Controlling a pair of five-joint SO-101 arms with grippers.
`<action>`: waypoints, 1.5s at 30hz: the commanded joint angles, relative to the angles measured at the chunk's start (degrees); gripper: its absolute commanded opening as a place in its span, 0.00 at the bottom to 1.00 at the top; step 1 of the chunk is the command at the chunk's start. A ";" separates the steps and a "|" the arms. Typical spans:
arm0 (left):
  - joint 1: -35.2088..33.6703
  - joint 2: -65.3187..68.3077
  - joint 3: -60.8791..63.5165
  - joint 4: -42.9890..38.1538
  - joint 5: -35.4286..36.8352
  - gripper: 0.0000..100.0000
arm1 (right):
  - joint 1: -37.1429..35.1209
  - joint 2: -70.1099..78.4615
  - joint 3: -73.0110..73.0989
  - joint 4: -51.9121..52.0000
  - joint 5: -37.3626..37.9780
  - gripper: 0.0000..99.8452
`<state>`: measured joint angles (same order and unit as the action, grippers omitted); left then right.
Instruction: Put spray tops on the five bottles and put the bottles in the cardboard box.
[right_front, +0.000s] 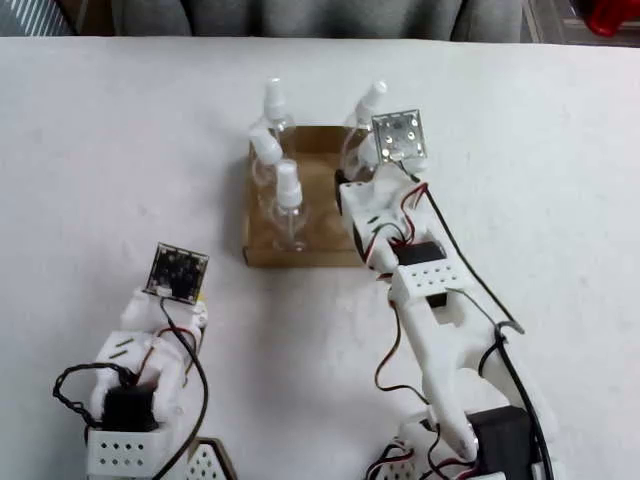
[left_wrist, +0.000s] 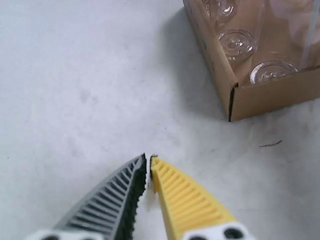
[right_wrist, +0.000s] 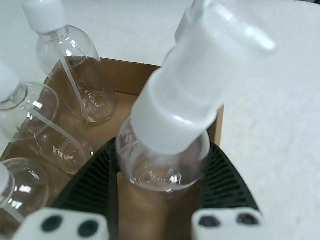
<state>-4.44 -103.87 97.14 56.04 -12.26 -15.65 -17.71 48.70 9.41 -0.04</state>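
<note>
Gripping a clear bottle (right_wrist: 165, 167) just under its white spray top (right_wrist: 200, 75) with the right tool (right_wrist: 162, 155), black fingers (right_wrist: 90, 185) pressing on both sides of the shoulder. Holding that bottle tilted over the far right corner of the cardboard box (right_front: 300, 255); not telling whether its base is touching the box floor. Showing four more bottles (right_front: 290, 205), each wearing a spray top, standing inside the box. Holding the left tool (left_wrist: 148, 160) closed, gray and yellow fingers (left_wrist: 185, 200) meeting at the tips with nothing between, low over the white desk (right_front: 120, 130) near the box's near left corner.
</note>
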 joint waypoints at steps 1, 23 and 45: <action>-0.40 -0.75 -0.18 -1.67 -0.44 0.02 | 0.66 -1.10 -0.53 -1.45 0.00 0.02; -0.75 -0.66 -0.18 -0.26 -0.44 0.02 | 1.71 -0.48 -0.70 -6.20 0.00 0.02; -0.75 -0.66 -0.18 0.00 -0.44 0.02 | -0.84 9.80 -10.02 -0.48 0.00 0.02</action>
<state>-4.44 -103.87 97.14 56.04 -12.26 -16.44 -7.87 42.73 9.05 -0.04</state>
